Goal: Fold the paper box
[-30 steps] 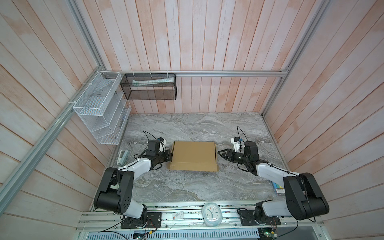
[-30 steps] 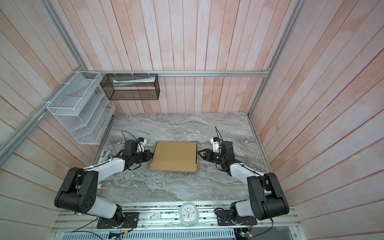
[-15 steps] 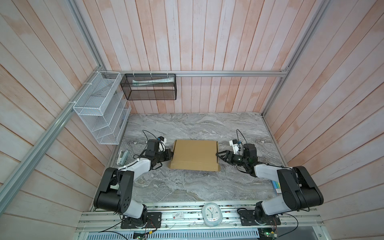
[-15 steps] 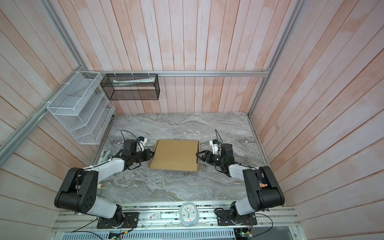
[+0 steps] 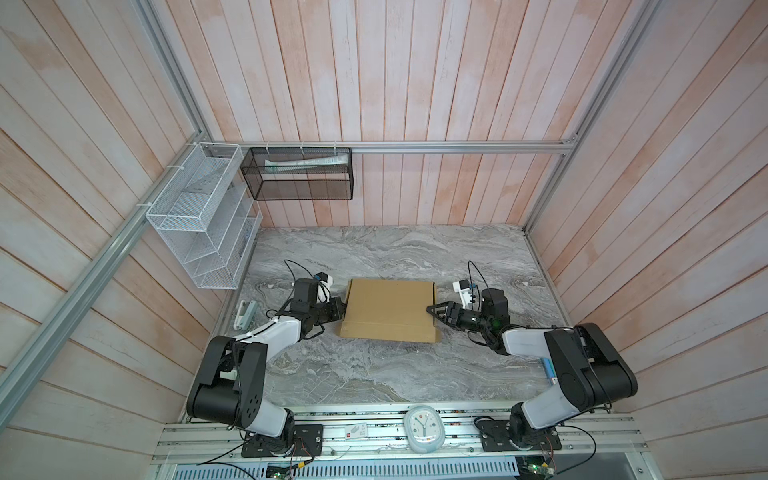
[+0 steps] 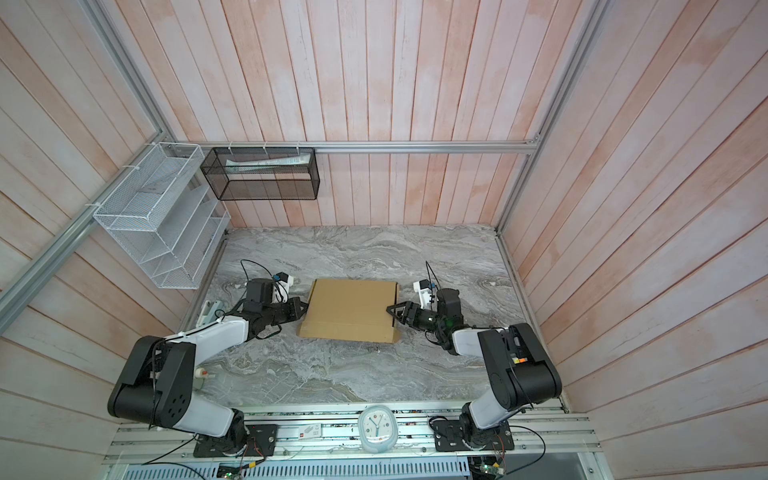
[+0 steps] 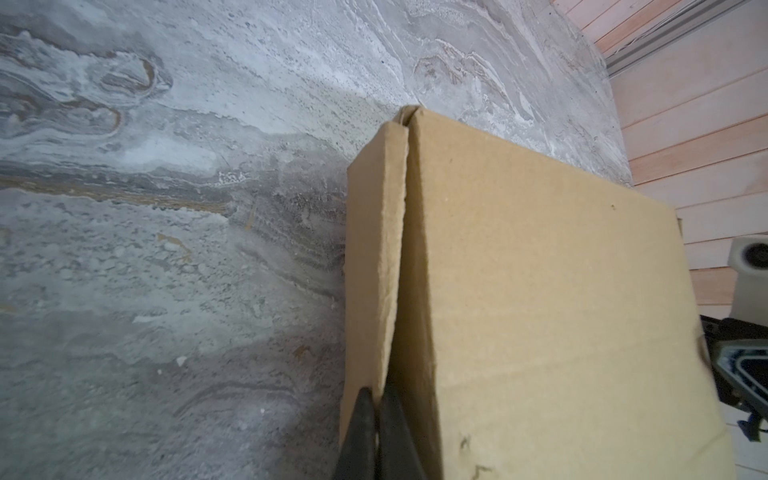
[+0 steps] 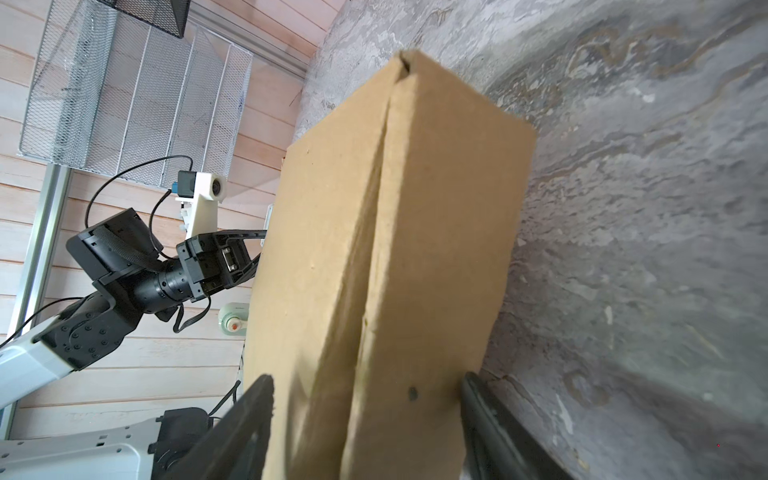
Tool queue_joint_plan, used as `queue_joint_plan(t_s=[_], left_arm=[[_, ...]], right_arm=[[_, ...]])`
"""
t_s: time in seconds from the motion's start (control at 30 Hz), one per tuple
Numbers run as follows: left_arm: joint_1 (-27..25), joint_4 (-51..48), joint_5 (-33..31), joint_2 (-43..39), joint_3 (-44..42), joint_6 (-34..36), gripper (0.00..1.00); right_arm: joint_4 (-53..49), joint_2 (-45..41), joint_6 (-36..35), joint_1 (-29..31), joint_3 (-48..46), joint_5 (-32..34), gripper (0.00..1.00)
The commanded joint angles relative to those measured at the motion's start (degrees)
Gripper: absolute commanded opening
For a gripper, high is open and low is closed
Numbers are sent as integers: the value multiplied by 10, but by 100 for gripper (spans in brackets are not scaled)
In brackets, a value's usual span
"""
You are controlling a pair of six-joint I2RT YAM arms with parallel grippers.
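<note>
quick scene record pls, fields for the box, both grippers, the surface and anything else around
paper box: plain brown cardboard, lid down, lying flat
table: grey marbled top
left gripper: shut, fingers pinching the box's left side wall
right gripper: open, one finger above the box's right edge and one below; contact unclear
clock: on the near rail
white wire rack: on the left wall
black mesh basket: on the back wall

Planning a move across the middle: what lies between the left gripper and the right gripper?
The plain brown corrugated cardboard box, lying on the grey marble tabletop, spans the stretch from left gripper to right gripper, as both top views show.
</note>
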Motion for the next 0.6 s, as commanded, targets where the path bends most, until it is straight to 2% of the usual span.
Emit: queue_joint_plan(t_s=[0.0, 0.57], left_arm=[[0, 16, 16, -14, -4, -6, 0], [1, 12, 17, -28, -5, -9, 0]], right_arm=[[37, 13, 16, 11, 9, -9, 71], [11, 10, 5, 22, 16, 23, 71]])
